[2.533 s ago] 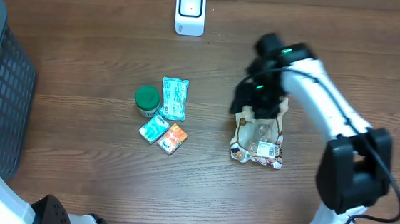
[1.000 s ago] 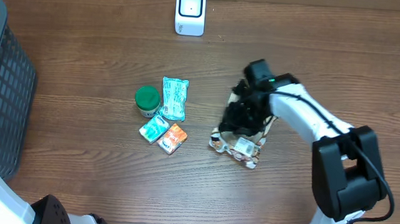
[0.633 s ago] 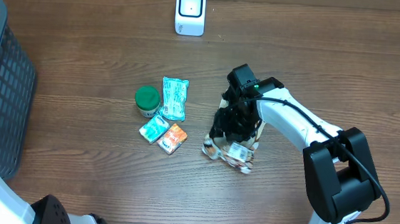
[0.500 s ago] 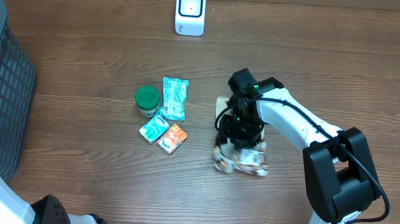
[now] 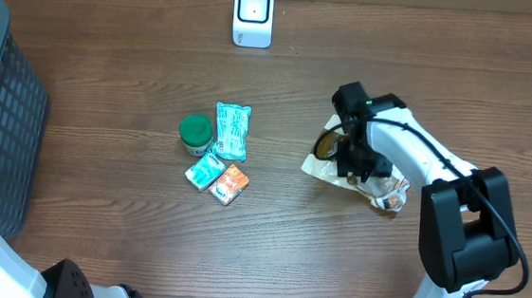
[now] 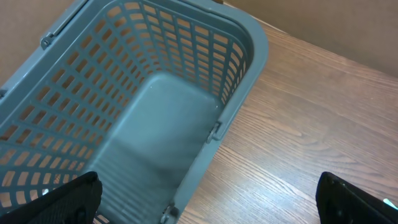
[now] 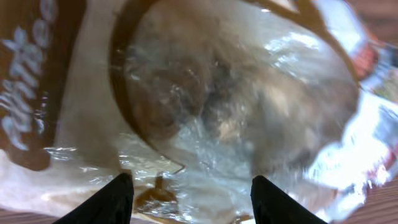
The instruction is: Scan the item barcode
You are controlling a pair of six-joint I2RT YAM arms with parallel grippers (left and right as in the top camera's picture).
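My right gripper (image 7: 196, 199) hung close over the clear plastic snack bag with brown and white print (image 7: 236, 106). Its two fingers stood partly apart and nothing was pinched between them. In the right wrist view the crinkled film filled all the space beyond the tips, and I could not tell whether the tips touched it.

From overhead the bag lay crumpled on the brown wooden table (image 5: 120, 71), on its right side, with my arm across the top of it. The white scanner with a dark window (image 5: 253, 15) stood well apart, at the far edge of the table. My left gripper (image 6: 205, 199) was wide open and idle above the grey plastic basket (image 6: 155, 124).

I judged that I was at the grasping step, because the bag was not lifted and not yet shown to the scanner. I could not find the barcode in these views.

The next move called for closing on a firm edge of the bag, lifting it, and carrying it to the scanner. There I would have to turn the barcode face toward the window. The film looked slippery, so the grip needed care.
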